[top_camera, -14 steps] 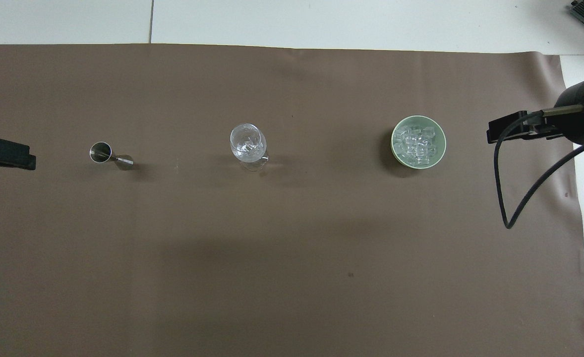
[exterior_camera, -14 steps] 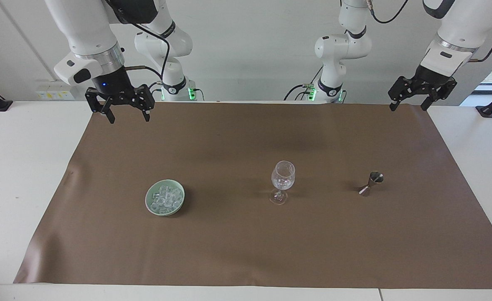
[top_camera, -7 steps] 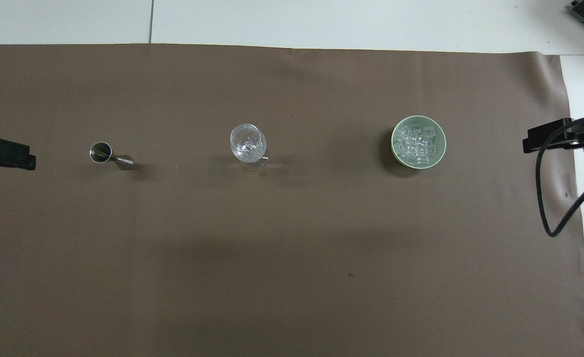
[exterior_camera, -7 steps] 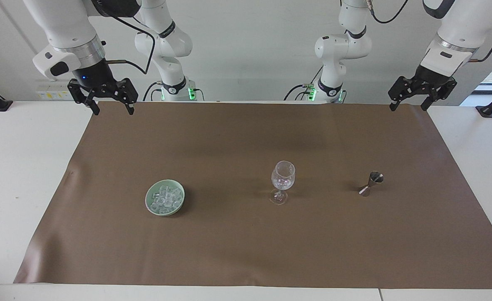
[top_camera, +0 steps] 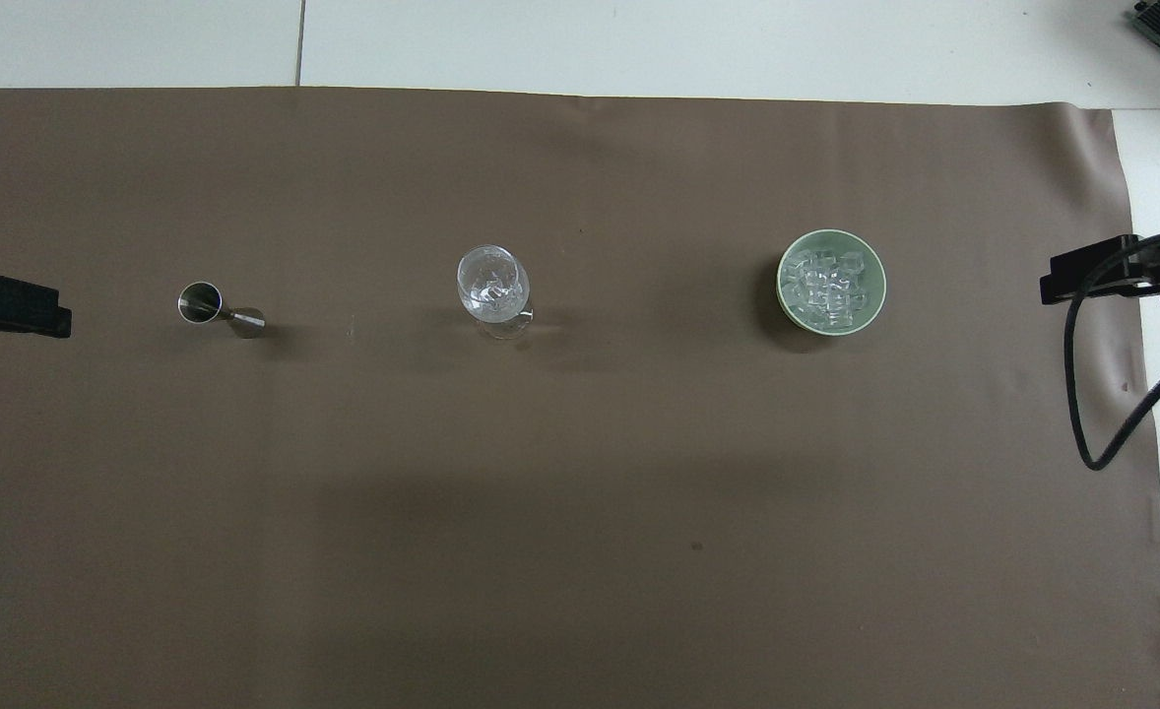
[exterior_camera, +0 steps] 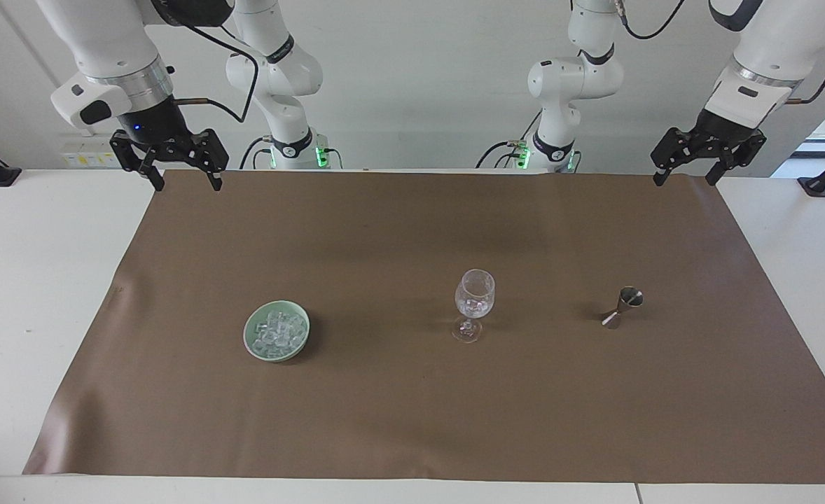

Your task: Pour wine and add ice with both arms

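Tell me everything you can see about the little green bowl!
The green bowl is small, round and shallow, pale mint green, and looks like glazed ceramic. It sits upright on the brown sheet, toward the right arm's end of the table, in a row with the stemmed glass. It holds a heap of ice, small clear cubes filling most of it. Nothing else touches it, and no gripper is near it.

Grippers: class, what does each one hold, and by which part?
Nothing is held. The left gripper and right gripper hang open and empty high above the table, one toward each end.
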